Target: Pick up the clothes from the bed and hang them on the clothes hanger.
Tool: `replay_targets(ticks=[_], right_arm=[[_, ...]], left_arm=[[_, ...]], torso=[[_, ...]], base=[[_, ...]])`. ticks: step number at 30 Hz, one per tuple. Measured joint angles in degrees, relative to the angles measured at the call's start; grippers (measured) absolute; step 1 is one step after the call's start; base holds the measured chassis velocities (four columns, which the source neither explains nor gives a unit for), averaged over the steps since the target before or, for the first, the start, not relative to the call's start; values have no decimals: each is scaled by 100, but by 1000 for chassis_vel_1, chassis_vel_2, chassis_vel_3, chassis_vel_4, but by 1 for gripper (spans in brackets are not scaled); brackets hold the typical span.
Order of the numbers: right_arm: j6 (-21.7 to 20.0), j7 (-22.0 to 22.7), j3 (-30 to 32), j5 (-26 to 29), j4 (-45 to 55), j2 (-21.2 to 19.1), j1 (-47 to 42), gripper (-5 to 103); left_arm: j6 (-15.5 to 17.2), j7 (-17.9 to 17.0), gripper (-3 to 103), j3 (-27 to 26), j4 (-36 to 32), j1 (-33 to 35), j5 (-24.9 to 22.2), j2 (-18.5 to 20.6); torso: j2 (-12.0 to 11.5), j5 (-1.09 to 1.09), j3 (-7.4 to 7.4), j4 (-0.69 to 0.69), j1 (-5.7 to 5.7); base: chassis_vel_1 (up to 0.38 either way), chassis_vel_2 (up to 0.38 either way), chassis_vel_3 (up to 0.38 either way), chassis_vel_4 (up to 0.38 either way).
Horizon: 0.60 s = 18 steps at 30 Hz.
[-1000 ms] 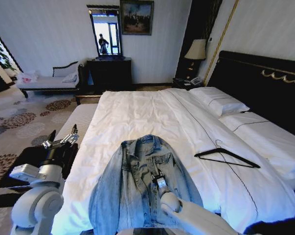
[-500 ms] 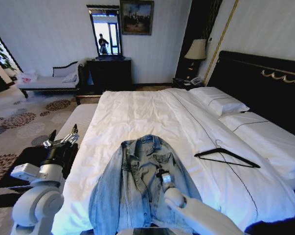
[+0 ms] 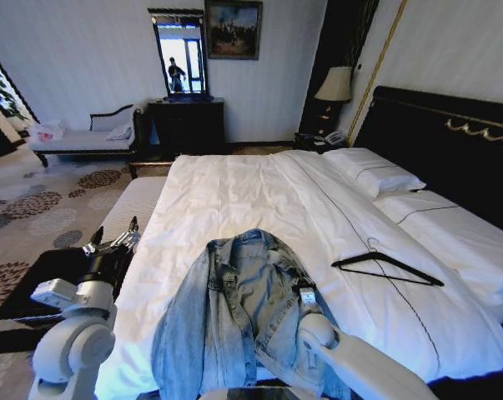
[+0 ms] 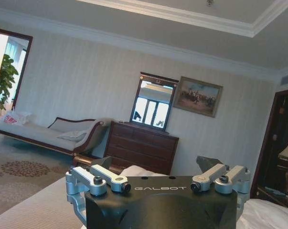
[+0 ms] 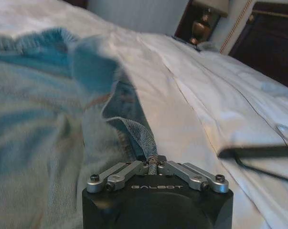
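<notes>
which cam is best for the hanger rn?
Head view: the whole hanger lies flat on the bed, apart from the jacket. The right wrist view catches a blurred piece of it at the edge. The left wrist view faces the far wall.

Head overlooks bed [image 3: 234,187]; right wrist skims it close.

At eleven o'clock we see a dark wooden dresser [image 3: 187,125] against the far wall, a mirror [image 3: 180,57] standing on it and a framed painting [image 3: 233,29] hung just beside at twelve. Further round at ten o'clock, a pale chaise longue [image 3: 82,137] sits on the patterned carpet [image 3: 26,204]. A table lamp [image 3: 334,86] with a cream shade stands at one o'clock on a dark nightstand.
</notes>
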Motion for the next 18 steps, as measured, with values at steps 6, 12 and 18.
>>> replay_targets(ticks=[6,12,18], right_arm=[[-45,92,-21,-49,57,66,-232,2],[16,104,-9,-246,378,52,-398,21],[-56,92,328,-544,1239,-684,-1089,44]], left_arm=[[4,12,100,5,4,29,-6,18],[32,66,100,114,143,75,-11,113],[68,124,100,191,261,72,-116,243]], torso=[[0,0,0,0,0],[0,1,0,1,0],[0,-1,0,-1,0]], base=[[0,0,0,0],[0,0,0,0],[0,0,0,0]])
